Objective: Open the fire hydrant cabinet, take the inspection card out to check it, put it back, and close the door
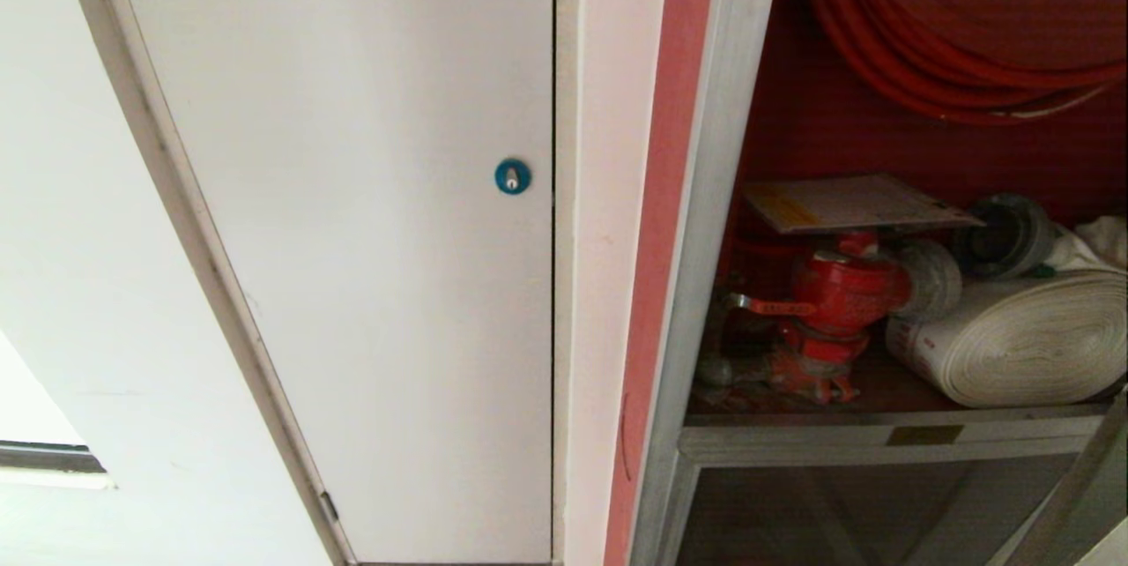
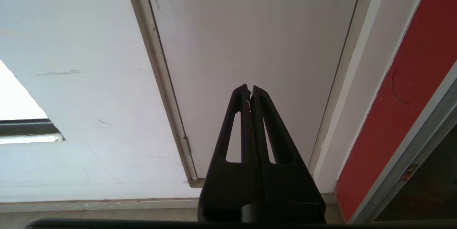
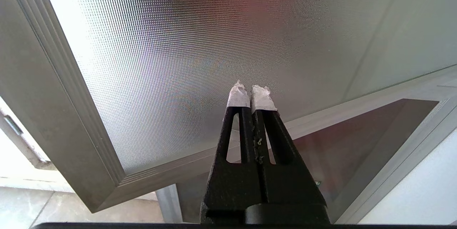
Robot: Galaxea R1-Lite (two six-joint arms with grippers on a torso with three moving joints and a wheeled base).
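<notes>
1. Evidently the fire hydrant cabinet [image 1: 881,152] stands open at the frame's right; the door [image 3: 178,43] is swung out.
2. The inspection card [image 1: 855,203] lies flat atop the red valve [image 1: 842,293], long axis left-right; whether it has been checked I cannot tell, and closing remains.
3. Left claw [image 2: 249,90] and right claw [image 3: 250,91] are both closed, empty.

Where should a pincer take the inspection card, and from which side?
Take the inspection card by its front edge, coming in level from the open cabinet front. It lies flat on top of the red valve and overhangs it, so one finger can probably slip under the edge while the other presses from above.
</notes>
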